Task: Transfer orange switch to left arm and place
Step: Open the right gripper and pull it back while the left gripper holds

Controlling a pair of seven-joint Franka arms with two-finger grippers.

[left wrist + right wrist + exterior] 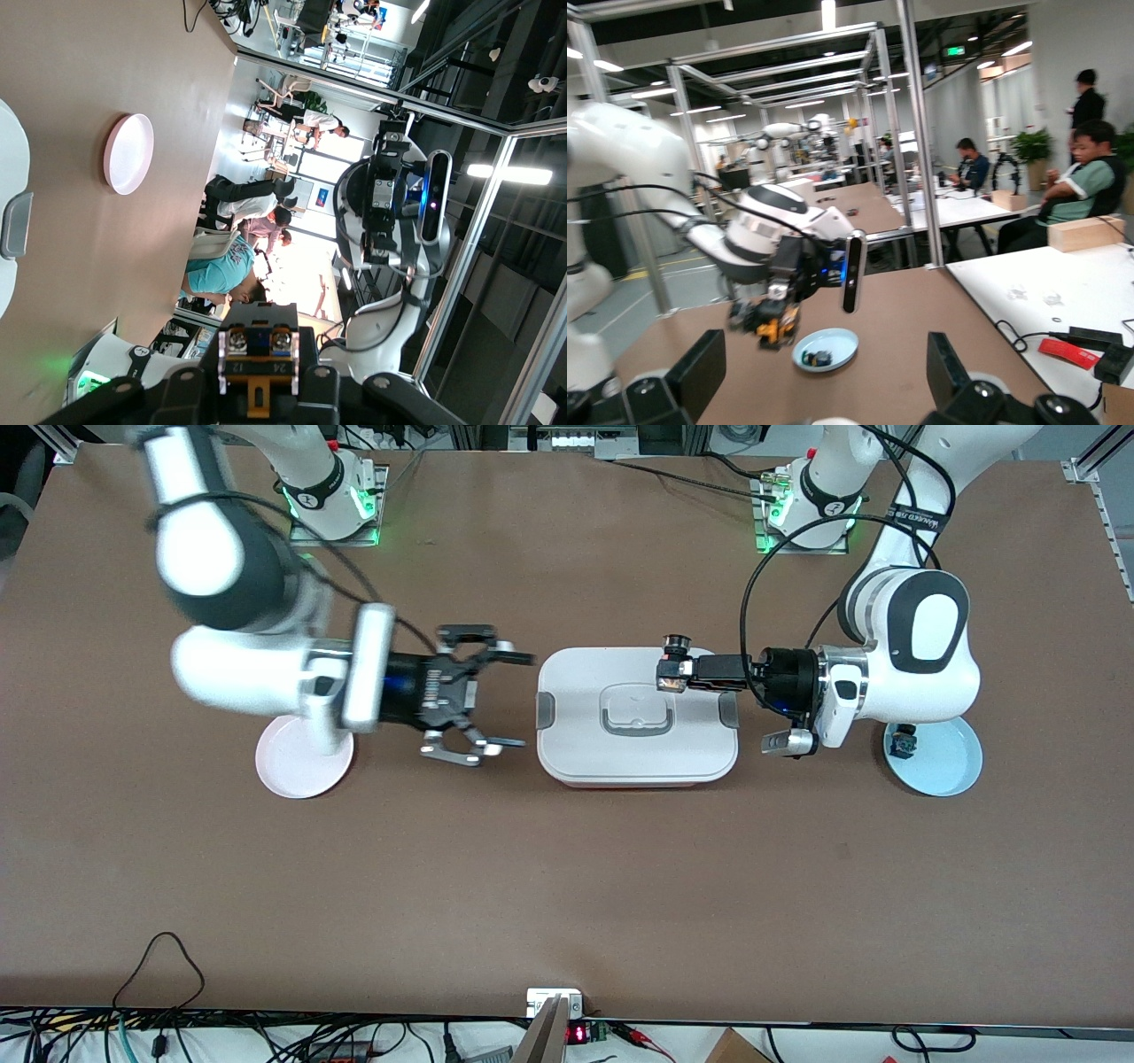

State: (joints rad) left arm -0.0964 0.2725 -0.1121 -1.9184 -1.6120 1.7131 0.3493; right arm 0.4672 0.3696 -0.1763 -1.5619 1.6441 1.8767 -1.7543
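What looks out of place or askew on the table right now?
Nothing stands out. The box sits flat with its lid on, both plates lie flat, the left gripper holds the orange switch above the box, and the right gripper hangs open beside it.

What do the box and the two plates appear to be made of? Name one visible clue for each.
The box: probably moulded plastic, matte white, given its rounded corners and grey side clips. The pink plate and the blue plate: smooth, evenly coloured, with a slight sheen, so plastic or glazed ceramic; the look leaves that open.
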